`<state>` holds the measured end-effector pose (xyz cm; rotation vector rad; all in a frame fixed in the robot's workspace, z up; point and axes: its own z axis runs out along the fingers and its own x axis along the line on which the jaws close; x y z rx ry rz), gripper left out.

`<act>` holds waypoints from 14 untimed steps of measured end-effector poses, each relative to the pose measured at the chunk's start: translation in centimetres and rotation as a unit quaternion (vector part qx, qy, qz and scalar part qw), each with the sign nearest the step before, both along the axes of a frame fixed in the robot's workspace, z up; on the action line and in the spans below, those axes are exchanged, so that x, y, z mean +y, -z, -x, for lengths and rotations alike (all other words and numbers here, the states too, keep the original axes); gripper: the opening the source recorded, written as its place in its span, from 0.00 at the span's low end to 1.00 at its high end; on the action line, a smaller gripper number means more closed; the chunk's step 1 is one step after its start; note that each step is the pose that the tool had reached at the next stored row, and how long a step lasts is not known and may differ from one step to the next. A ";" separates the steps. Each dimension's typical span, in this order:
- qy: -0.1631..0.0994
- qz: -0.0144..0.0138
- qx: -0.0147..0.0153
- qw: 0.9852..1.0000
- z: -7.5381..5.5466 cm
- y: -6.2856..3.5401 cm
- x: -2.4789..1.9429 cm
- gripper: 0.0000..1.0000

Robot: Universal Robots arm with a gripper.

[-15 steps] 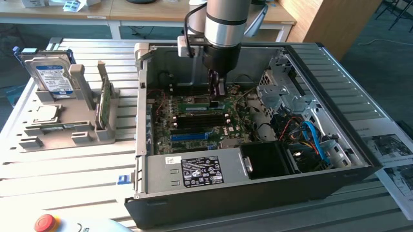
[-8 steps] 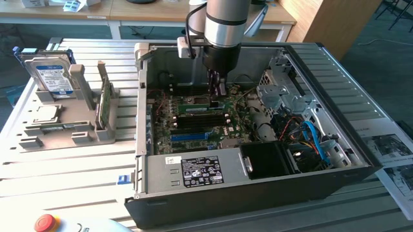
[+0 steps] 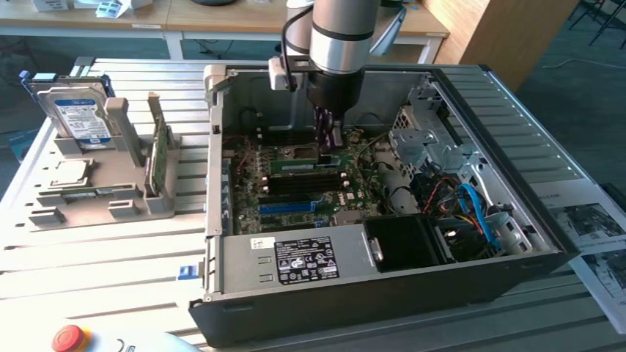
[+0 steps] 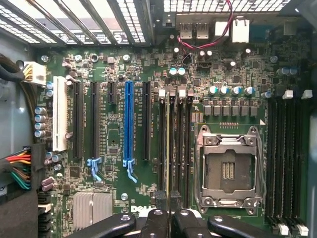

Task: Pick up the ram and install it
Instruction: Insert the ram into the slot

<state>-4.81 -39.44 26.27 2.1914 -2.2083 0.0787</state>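
Black fingers (image 4: 156, 224) sit drawn almost together low over the motherboard (image 4: 114, 144). From where I stand they look clamped on the ram (image 4: 167, 148), which the wrist view catches edge-on as a thin yellow-green line running straight out from between them. Its long axis lies parallel to the black memory slots (image 4: 181, 144) beside the empty CPU socket (image 4: 228, 168). The stick sits right over that bank, between two of the slot lines. Whether its lower edge has entered a slot I cannot tell. So the stick lies off to no side of the fingers: it is in them, with the slots just beneath and lined up lengthwise.

The exterior view adds what the wrist view lacks. The arm (image 3: 338, 37) reaches straight down into the open computer case (image 3: 391, 293), with the fingers upright over the middle of the board, toward the case's far wall. Outside the case, on the slatted worktop (image 3: 98, 249) toward the exterior view's left, a grey fixture (image 3: 98, 198) holds a second green stick (image 3: 157, 158) standing on edge. It also holds a hard drive (image 3: 78, 114) with a blue-white label and a CPU chip (image 3: 69, 174) lying flat. The wrist view in turn gives the close alignment, and shows a blue expansion slot (image 4: 129, 124) running the same way as the memory slots, well to the other side of them from the socket.
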 end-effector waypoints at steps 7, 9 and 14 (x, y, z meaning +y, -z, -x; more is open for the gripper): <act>0.000 0.000 0.000 1.000 0.0 0.85 0.00 0.12; 0.000 0.000 0.000 1.000 0.0 1.11 0.00 0.12; 0.000 0.000 0.000 1.000 0.1 1.63 0.00 0.12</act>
